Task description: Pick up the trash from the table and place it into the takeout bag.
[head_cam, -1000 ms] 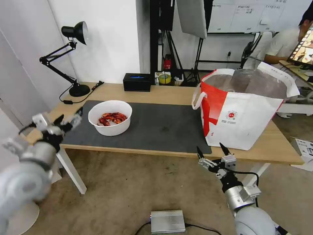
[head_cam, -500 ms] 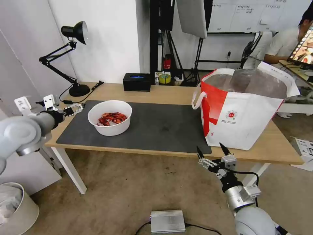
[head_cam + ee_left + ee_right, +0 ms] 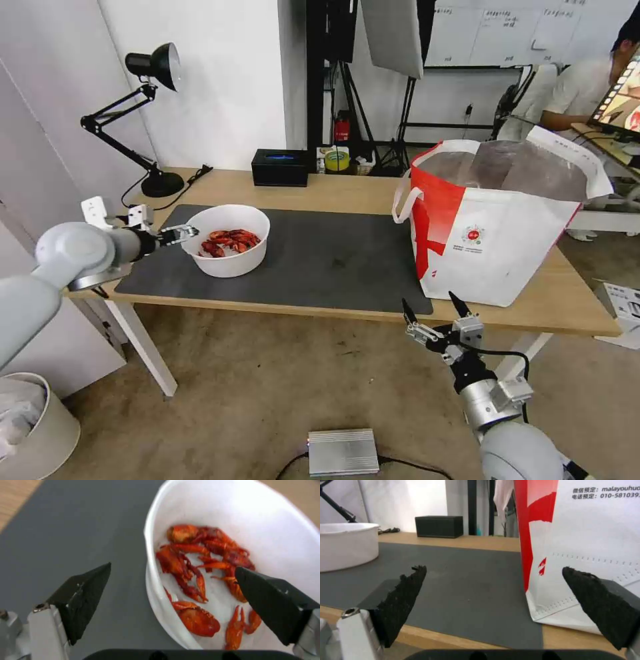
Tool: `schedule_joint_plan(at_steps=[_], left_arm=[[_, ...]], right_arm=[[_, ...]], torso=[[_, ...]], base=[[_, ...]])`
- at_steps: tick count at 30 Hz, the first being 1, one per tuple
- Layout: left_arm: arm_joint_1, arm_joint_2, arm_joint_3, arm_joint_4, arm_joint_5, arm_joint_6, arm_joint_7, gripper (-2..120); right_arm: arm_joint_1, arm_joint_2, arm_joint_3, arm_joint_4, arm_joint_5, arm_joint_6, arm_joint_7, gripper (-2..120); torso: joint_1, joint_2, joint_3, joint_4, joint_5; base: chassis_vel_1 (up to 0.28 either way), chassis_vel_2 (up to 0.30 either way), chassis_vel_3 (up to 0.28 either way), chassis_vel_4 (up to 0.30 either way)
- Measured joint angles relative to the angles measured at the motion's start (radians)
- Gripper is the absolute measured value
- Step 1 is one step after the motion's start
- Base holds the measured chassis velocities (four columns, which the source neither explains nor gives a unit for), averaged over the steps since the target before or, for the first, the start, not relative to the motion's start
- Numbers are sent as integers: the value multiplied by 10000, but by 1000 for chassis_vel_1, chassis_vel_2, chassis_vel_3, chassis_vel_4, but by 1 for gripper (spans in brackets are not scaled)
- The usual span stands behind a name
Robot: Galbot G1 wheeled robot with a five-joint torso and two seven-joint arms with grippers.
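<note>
Trash bag first, as the biggest thing: the white and red takeout bag (image 3: 497,227) stands upright on the right end of the counter (image 3: 347,190), its foil-lined mouth open, well apart from the one piece of trash to be seen, a white bowl (image 3: 227,240) of red crayfish shells (image 3: 230,241) sitting on the dark mat (image 3: 320,257) toward the left end. The left claw (image 3: 179,234) is at the bowl's left rim, spread wide; in its wrist view one finger (image 3: 85,597) hangs outside the wall over the mat and the other finger (image 3: 276,600) over the shells inside, so the rim lies between them. The likely trouble is a pinch on a thin, smooth wall at one side only: the bowl could tip as it lifts and spill shells onto the mat, or slide out of the grip on the long carry across to the bag. Closing too low might also catch a shell and weaken the hold. The right claw (image 3: 437,313) hangs just in front of the counter's front edge, above its surface, near the bag, spread wide with nothing in it.
</note>
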Motion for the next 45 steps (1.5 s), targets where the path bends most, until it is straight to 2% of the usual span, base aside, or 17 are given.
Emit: schedule_joint_plan(at_steps=[2, 5, 12, 14, 15, 18, 20, 22, 23, 26, 27, 31, 33, 35, 36, 39, 45], left_arm=[[-204, -112, 207, 148, -1, 72, -138, 100], [-840, -472, 822, 588, -124, 332, -780, 100], [-1379, -832, 1313, 894, -594, 498, -1716, 98], [-1491, -932, 1411, 949, -716, 598, -1991, 89], [-1491, -932, 1411, 949, -716, 598, -1991, 89], [-1602, -1000, 1510, 1023, -786, 694, -2217, 75], [-1630, -1024, 1522, 1049, -808, 696, -2296, 72], [-1671, -1034, 1546, 1083, -832, 694, -2388, 62], [-1671, -1034, 1546, 1083, -832, 694, -2388, 62], [-1696, -1021, 1592, 1075, -875, 627, -2549, 49], [-1696, -1021, 1592, 1075, -875, 627, -2549, 49], [-1684, -823, 1733, 826, -1032, 545, -2598, 27], [-1707, -766, 1830, 811, -1042, 555, -2597, 24], [-1826, -664, 2067, 828, -1050, 652, -2590, 13], [-1826, -664, 2067, 828, -1050, 652, -2590, 13], [-1942, -699, 2184, 864, -1071, 707, -2578, 1], [-1982, -880, 2120, 835, -1086, 500, -2573, 0]], right_arm=[[0, 0, 1, 0, 0, 0, 0, 100], [0, 0, 0, 0, 0, 0, 0, 100], [0, 0, 0, 0, 0, 0, 0, 100], [0, 0, 0, 0, 0, 1, 0, 100], [0, 0, 0, 0, 0, 1, 0, 100], [0, 0, 0, 0, 0, 0, 0, 100], [0, 0, 0, 0, 0, 0, 0, 100], [0, 0, 0, 0, 0, 0, 0, 100], [0, 0, 0, 0, 0, 0, 0, 100], [0, 0, 0, 0, 0, 0, 0, 100], [0, 0, 0, 0, 0, 0, 0, 100], [1, 0, 0, 0, 0, 0, 0, 100], [0, 0, 0, 0, 0, 0, 0, 100], [0, 0, 0, 0, 0, 0, 0, 100], [0, 0, 0, 0, 0, 0, 0, 100], [0, 0, 0, 1, 0, 0, 0, 100], [0, 0, 0, 0, 0, 0, 0, 100]], torso=[[0, 1, 0, -1, 1], [-1, 1, 0, 0, 1], [0, 1, -1, 0, 2], [-1, 1, -1, 0, 0], [-1, 1, -1, 0, 0], [-1, 1, -1, 0, 1], [-1, 1, -1, 0, 1], [0, 1, -1, 0, 1], [0, 1, -1, 0, 1], [-1, 1, -1, 0, 1], [-1, 1, -1, 0, 1], [-1, 1, -1, 0, 0], [-1, 1, -1, 0, 0], [-1, 2, -1, 1, 0], [-1, 2, -1, 1, 0], [-1, 1, -1, 2, 1], [-1, 1, -1, 1, -2]], base=[[0, 0, 0, 0], [0, 0, 0, 0], [0, 0, 0, 0], [0, 0, 0, 0], [0, 0, 0, 0], [0, 0, 0, 0], [0, 0, 0, 0], [0, 0, 0, 0], [0, 0, 0, 0], [0, 0, 0, 0], [0, 0, 0, 0], [0, 0, 0, 0], [0, 0, 0, 0], [0, 0, 0, 0], [0, 0, 0, 0], [0, 0, 0, 0], [0, 0, 0, 0]])
